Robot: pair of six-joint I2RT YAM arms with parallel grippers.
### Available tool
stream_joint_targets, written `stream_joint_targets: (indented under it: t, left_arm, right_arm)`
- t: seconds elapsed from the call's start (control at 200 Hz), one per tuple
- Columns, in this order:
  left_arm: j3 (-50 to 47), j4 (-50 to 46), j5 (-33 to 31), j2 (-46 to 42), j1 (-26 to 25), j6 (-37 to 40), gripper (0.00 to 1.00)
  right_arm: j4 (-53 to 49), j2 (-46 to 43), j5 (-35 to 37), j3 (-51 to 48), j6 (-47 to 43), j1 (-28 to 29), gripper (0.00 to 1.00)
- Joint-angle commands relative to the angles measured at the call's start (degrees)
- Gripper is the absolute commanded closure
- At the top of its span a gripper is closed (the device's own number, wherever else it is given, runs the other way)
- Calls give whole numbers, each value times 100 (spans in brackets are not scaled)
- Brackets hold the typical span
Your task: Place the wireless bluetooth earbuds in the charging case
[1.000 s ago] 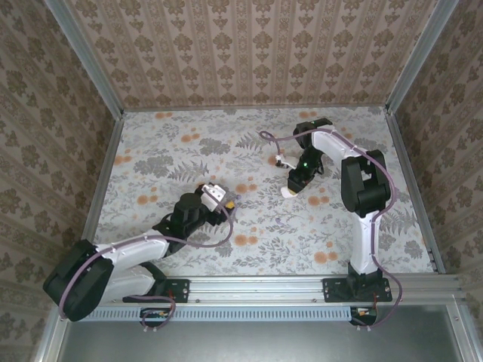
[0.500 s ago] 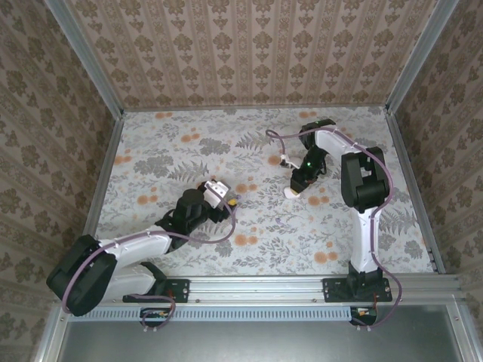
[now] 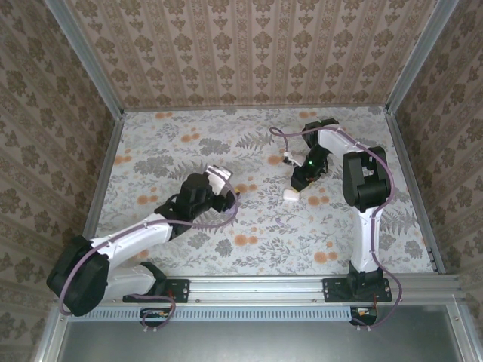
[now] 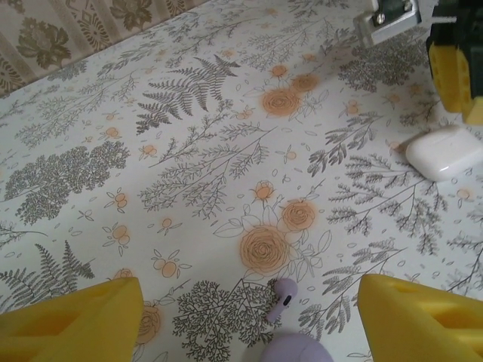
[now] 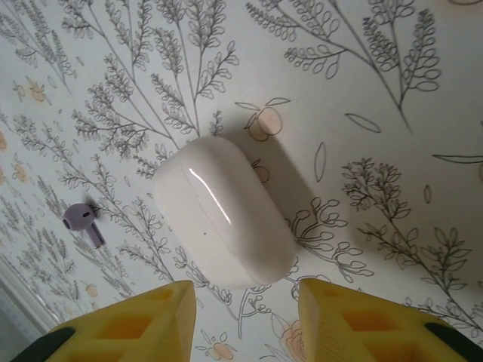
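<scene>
- The white charging case [image 5: 224, 213] lies flat on the table [image 3: 423, 226], right of centre in the top view; its lid looks shut.
- One lilac earbud [image 5: 83, 221] lies loose on the table with its stem on the surface. It is apart from the case, on the side nearer the arm bases.
- No earbud is in the case.
- The right gripper [image 5: 245, 302] hangs low over the table, with the case just beyond its tips.
- Its yellow fingers [image 5: 355, 320] stand partly apart, the gap about as wide as the case. Nothing is between them and they are not touching the case.
- The left gripper [image 4: 250, 305] is near the table's middle and points toward the earbud and the case.
- Its jaws are wide apart and empty, with one yellow finger at each lower corner of the left wrist view.
- In that view the earbud sits on the table just ahead of the gap between the fingers, and the case is farther off to the upper right.
- A rounded lilac shape [image 4: 290, 348] shows at the bottom edge of the left wrist view, just below the earbud. What it is cannot be told.
- One of the right gripper's yellow fingers shows at the top right of the left wrist view, just above the case.
- The table has a floral print with grey ferns and orange blooms.
- Damask-patterned walls [image 3: 256, 53] enclose it on three sides.
</scene>
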Motion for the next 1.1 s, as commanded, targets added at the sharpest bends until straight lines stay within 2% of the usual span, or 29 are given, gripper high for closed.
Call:
stream_joint_targets:
  t: [0.0,0.195,0.255,0.375,0.485,0.555,0.715,0.85,0.955,1.095]
  left_arm:
    - [404,-979,-165,-5,35,-590,26]
    - [1159,-2325,-297,97,36,-1465,27]
    - [1365,-2727,-213,105,34,-1716,27]
    - [1864,-3591,-205,200,60,-2408,29]
    - [2429,-4410,-178,497,71,-2945,30]
    - [2837,-5003,-110,762,78,-3217,30]
    - [3608,-5877,77,1518,38,-3527,33]
    - [4153,-6410,155,2182,34,-3281,34]
    - [4725,-6981,52,2891,23,-2955,34]
    - [5099,-7229,190,3628,-81,-2824,34]
  right_arm:
    - [236,-5,95,28,156,-22,59]
    - [807,-552,-203,-288,363,-22,59]
    - [1179,-875,-587,-489,681,-33,59]
    - [2769,-1747,-1636,-1368,1758,-38,58]
    - [4375,-2372,-1930,-2257,3059,8,56]
    - [4903,-2580,-1867,-2637,3636,90,54]
    - [5255,-2813,-1307,-3125,4261,266,50]
    - [5533,-2976,-695,-3503,4778,338,48]
    - [5840,-3113,-630,-3780,4880,361,47]
    - [6061,-3171,-681,-3936,4926,415,44]
